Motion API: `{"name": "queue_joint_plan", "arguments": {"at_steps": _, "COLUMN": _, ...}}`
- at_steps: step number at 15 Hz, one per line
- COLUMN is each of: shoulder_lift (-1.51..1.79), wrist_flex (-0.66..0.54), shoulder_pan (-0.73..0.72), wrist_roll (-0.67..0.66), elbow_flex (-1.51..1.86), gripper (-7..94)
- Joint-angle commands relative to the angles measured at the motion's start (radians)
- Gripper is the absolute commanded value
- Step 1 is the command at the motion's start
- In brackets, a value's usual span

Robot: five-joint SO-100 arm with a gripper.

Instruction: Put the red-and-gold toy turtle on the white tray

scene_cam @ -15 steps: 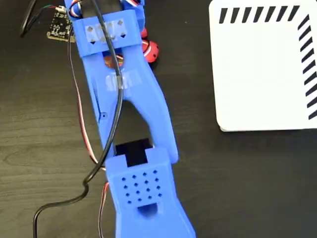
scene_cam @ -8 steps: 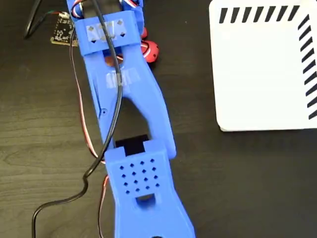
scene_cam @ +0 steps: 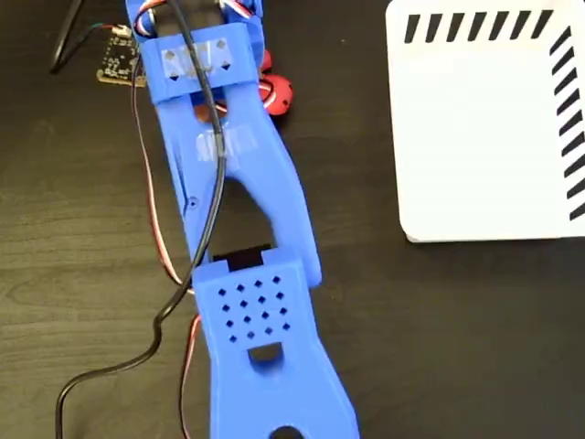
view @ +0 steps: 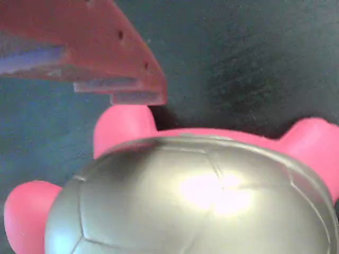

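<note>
My arm has slid a little farther over the red-and-gold toy turtle [view: 196, 201], which sits on the tabletop [scene_cam: 439, 347], well apart from the white tray [scene_cam: 475, 137]. Whether my fingers [view: 114, 74] grip, I cannot tell; nothing delivered yet.

Two cameras: one overhead, one on the wrist.
The fixed view looks straight down on the dark table [scene_cam: 439, 347], arm [scene_cam: 238, 210] and tray [scene_cam: 475, 137]; the wrist view sits very close above the turtle [view: 201, 196], which both views share.
</note>
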Motion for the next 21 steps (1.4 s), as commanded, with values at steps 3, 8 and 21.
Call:
{"name": "queue_joint_plan", "arguments": {"at_steps": 3, "shoulder_lift": 0.003, "wrist_flex": 0.015, "shoulder_pan": -0.015, "wrist_roll": 0.012, "elbow_flex": -0.089, "gripper": 62}}
{"name": "queue_joint_plan", "arguments": {"at_steps": 8, "shoulder_lift": -0.008, "wrist_flex": 0.014, "shoulder_pan": -0.014, "wrist_roll": 0.012, "elbow_flex": -0.1, "gripper": 56}}
{"name": "queue_joint_plan", "arguments": {"at_steps": 21, "shoulder_lift": -0.035, "wrist_flex": -0.008, "shoulder_pan": -0.008, "wrist_roll": 0.02, "elbow_flex": -0.098, "gripper": 0}}
